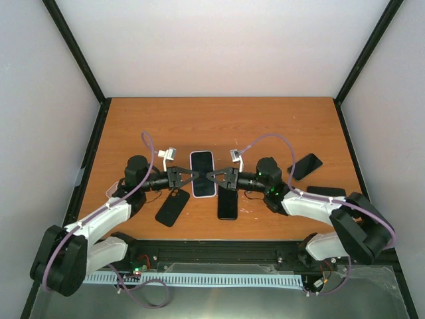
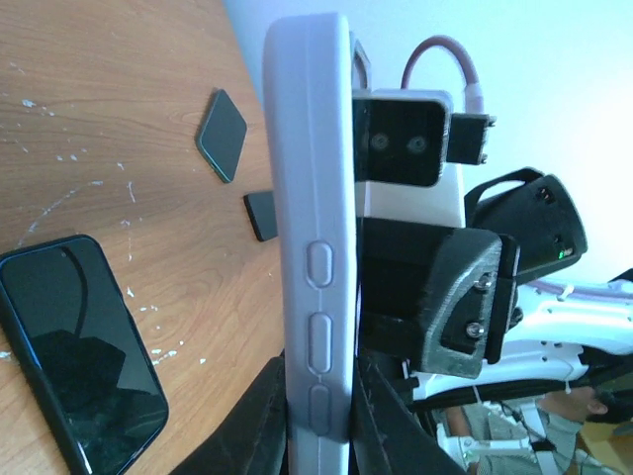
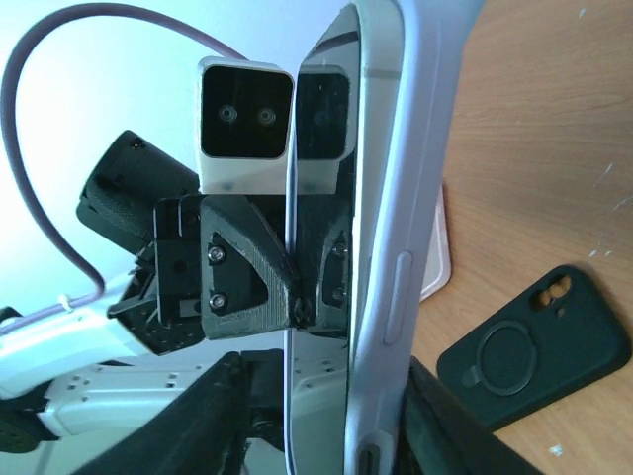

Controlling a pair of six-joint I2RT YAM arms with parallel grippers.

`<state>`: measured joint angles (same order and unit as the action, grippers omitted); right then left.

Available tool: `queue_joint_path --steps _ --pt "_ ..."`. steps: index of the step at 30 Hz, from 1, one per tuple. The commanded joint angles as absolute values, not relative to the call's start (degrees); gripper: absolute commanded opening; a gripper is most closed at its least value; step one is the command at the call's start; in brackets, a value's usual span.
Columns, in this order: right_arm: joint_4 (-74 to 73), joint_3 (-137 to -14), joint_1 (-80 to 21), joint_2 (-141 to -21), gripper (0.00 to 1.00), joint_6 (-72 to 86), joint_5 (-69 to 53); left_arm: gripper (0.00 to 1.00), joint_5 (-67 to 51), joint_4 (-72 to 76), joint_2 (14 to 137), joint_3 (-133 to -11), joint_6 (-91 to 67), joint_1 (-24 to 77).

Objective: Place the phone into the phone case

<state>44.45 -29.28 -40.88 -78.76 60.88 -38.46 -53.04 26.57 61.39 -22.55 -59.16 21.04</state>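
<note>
Grip first: my left end effector (image 1: 192, 176) is pinching the buttoned long side of the lavender phone case (image 2: 307, 198), one pad over it and one under. My right end effector (image 1: 211, 177) straddles the opposite long side, but from its wrist view I cannot tell whether its fingers (image 3: 223, 421) press or merely flank it. Between the two, the case lies level over the desk (image 1: 219, 126), and the phone (image 3: 321, 198) sits in its open side with the glass upward.

To seat it well, I would make the left pinch the anchor and squeeze with the right across glass and back together. Then I would work along the rim so the lip closes evenly, not at one corner. I would never slacken both at once: a dark phone (image 1: 227, 203) and a dark case (image 1: 172, 207) lie just beside, and a slip would land among them.
</note>
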Motion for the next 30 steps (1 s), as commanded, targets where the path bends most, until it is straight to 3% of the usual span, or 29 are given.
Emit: queue_joint_path --steps 1,6,15,21,28,30 --pt "40.19 -32.39 -40.97 -73.25 0.43 55.17 -40.24 0.02 -56.42 25.81 59.15 -23.21 -55.01 21.36" --pt "29.43 -36.15 -40.16 -69.40 0.55 51.82 -39.32 0.00 -59.34 23.81 57.02 -24.76 -51.56 21.36" --pt "30.12 -38.19 -39.02 -68.27 0.56 55.57 -39.86 0.00 -65.37 25.58 56.48 -24.81 -50.49 21.36" --pt "31.03 -38.76 -38.51 -68.54 0.39 56.33 -39.26 0.00 -65.30 23.11 56.03 -25.05 -48.42 21.36" --pt "32.08 -37.61 -37.83 -67.62 0.04 55.13 -38.40 0.00 -60.96 12.79 55.91 -26.98 -42.42 21.36" --pt "30.71 -37.62 -37.84 -67.14 0.03 53.45 -38.25 0.00 -58.19 7.61 56.40 -28.45 -39.09 21.36"
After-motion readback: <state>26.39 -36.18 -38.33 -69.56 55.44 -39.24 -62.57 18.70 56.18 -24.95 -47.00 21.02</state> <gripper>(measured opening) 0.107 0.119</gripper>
